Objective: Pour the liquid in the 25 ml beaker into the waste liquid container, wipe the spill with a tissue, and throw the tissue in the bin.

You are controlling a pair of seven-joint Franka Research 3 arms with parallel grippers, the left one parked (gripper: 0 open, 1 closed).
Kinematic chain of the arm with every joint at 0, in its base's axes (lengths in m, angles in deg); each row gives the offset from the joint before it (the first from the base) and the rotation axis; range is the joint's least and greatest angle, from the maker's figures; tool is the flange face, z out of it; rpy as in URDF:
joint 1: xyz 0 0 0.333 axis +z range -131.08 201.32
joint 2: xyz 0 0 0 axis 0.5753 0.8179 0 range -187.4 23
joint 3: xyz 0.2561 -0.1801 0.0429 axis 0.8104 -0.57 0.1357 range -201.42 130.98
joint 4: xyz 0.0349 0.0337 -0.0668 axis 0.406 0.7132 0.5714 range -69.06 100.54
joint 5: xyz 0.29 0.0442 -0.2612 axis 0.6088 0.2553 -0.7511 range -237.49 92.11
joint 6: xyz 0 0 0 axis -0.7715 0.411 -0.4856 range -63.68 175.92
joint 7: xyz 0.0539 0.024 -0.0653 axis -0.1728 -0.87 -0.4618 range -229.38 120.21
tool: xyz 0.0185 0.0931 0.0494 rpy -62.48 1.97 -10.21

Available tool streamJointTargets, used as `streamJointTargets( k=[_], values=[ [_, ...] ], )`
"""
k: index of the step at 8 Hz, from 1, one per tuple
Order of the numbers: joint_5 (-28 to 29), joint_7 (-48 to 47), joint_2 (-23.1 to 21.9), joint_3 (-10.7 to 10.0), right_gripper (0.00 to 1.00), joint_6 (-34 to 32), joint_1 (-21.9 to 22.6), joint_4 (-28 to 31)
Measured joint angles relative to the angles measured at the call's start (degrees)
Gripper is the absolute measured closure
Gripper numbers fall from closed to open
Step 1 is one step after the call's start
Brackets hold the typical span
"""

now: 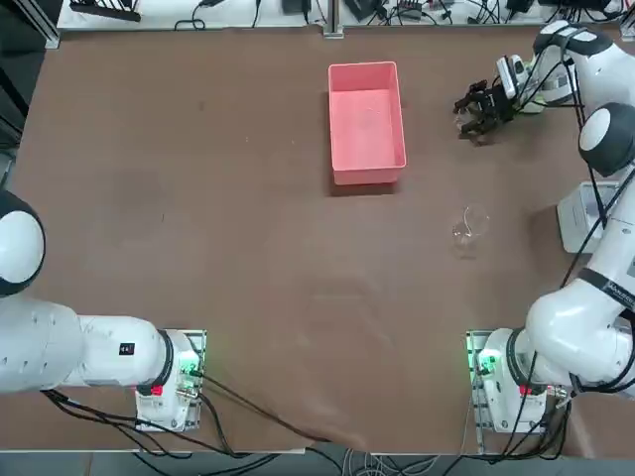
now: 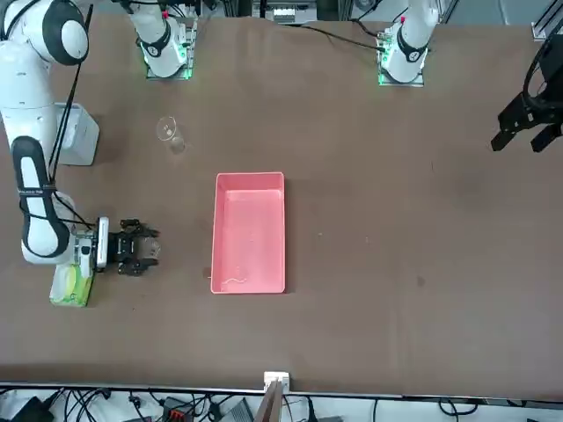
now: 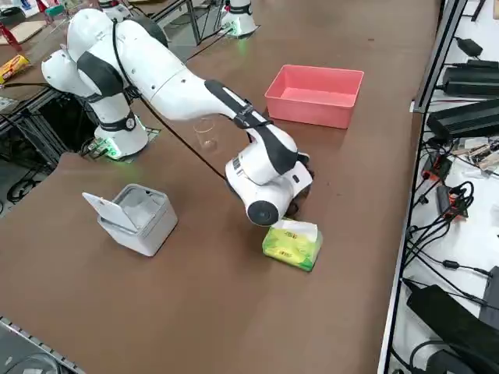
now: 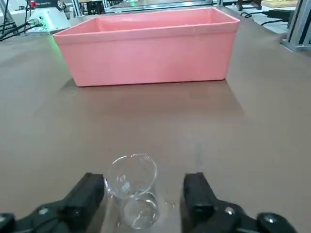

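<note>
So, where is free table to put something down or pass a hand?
The widest bare patch of table lies left of the pink tray; the strip from tray to the robot's table edge is also free. The right side is crowded: the right gripper, jaws open astride the small beaker, the bigger beaker, tissue pack and white bin.

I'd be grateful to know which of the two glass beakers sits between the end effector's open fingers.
The tiny beaker, between the fingers of the right end effector, facing the pink tray; the larger beaker stands alone nearer the robot's base.
</note>
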Motion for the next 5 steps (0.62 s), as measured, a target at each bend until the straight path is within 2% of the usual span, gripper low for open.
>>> streamJointTargets(
  k=[3,5],
  values=[
    [-0.04,-0.1,-0.19,-0.17,0.0,-0.04,-0.42,-1.12],
    [-2.7,-1.92,-2.57,-0.69,0.0,-0.39,-2.24,-2.56]
  ],
)
